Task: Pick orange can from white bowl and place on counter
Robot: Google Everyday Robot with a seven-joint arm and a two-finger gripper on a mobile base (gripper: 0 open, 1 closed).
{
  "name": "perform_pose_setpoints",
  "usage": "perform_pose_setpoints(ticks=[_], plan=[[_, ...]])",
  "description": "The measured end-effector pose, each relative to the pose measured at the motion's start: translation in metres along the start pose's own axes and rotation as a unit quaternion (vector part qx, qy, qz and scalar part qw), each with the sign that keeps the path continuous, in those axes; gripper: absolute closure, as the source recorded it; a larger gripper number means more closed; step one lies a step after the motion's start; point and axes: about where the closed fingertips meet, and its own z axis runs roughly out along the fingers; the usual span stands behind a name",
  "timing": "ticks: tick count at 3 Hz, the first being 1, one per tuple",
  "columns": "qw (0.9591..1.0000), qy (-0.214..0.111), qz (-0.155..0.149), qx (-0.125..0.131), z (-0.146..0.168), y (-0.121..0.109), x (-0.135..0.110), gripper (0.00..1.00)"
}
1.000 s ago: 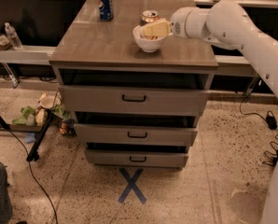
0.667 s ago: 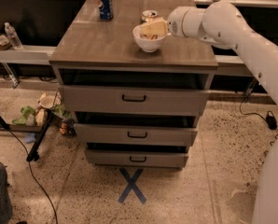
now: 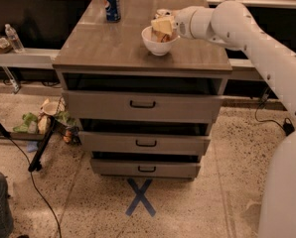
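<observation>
The white bowl [image 3: 159, 42] stands on the counter [image 3: 108, 46], right of its middle. A coppery-brown bit of the orange can [image 3: 161, 36] shows inside the bowl, mostly hidden by my gripper. The can's silver round top [image 3: 163, 13] shows just above the bowl. My gripper [image 3: 162, 26] reaches in from the right on the white arm [image 3: 237, 29] and sits at the bowl's mouth, at the can's side.
A blue Pepsi can [image 3: 111, 4] stands upright at the counter's back left. The cabinet has three drawers with black handles [image 3: 142, 104]. Dark side shelves flank it, with a water bottle [image 3: 13, 37] on the left. A blue X [image 3: 140, 204] marks the floor.
The gripper has edged slightly left, further over the bowl. The bowl and the Pepsi can have not moved.
</observation>
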Motion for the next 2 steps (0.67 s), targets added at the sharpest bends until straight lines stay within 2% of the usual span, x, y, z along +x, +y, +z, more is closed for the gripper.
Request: perform_pose_setpoints(ticks=[1, 2], plan=[[0.9999, -0.003, 0.001, -0.016, 0.006, 0.002, -0.001, 0.69], [0.9998, -0.011, 0.003, -0.016, 0.008, -0.009, -0.015, 0.92]])
